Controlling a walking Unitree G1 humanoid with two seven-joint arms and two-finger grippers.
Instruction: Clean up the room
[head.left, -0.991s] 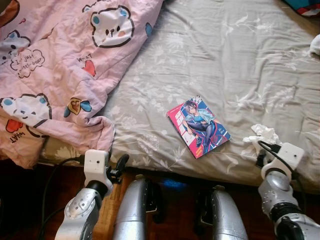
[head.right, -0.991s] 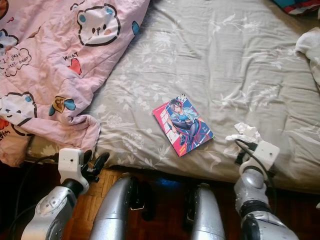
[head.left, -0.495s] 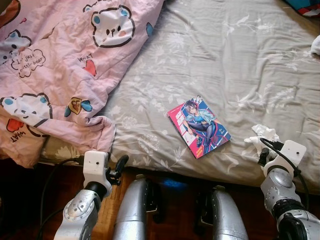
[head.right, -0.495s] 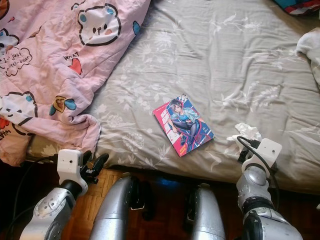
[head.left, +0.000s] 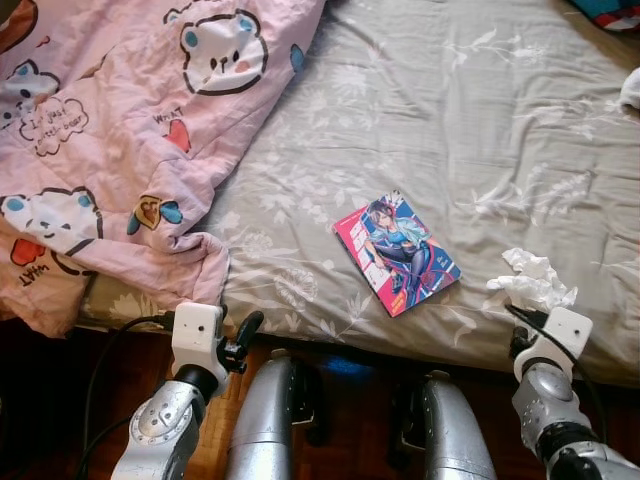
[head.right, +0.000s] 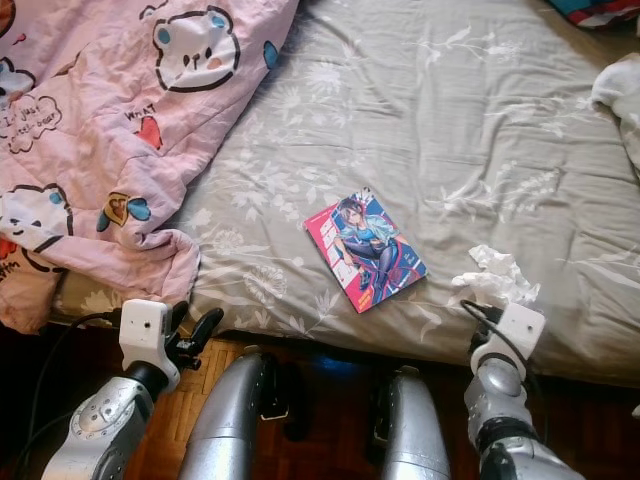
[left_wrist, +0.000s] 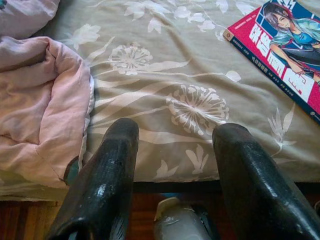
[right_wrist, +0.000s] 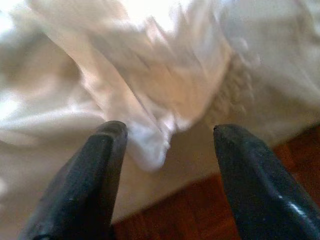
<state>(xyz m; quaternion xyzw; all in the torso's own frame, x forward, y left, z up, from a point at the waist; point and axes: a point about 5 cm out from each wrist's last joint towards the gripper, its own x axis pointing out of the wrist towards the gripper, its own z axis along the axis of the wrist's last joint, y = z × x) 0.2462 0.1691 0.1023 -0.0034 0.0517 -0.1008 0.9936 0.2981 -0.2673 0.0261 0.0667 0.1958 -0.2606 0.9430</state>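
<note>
Right hand (right_wrist: 165, 135) just below tissue (head.left: 533, 280)

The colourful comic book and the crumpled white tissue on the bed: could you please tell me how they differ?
The colourful comic book lies flat and rectangular; the crumpled white tissue is a shapeless wad. The book is pink and blue with a printed figure, the tissue plain white. The right claw is open at the tissue; the book lies apart. Both rest on the grey floral sheet.

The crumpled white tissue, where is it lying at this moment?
The crumpled white tissue lies on the grey floral bedsheet near the bed's front edge, on the robot's right, to the right of the comic book and just beyond the open right gripper.
</note>
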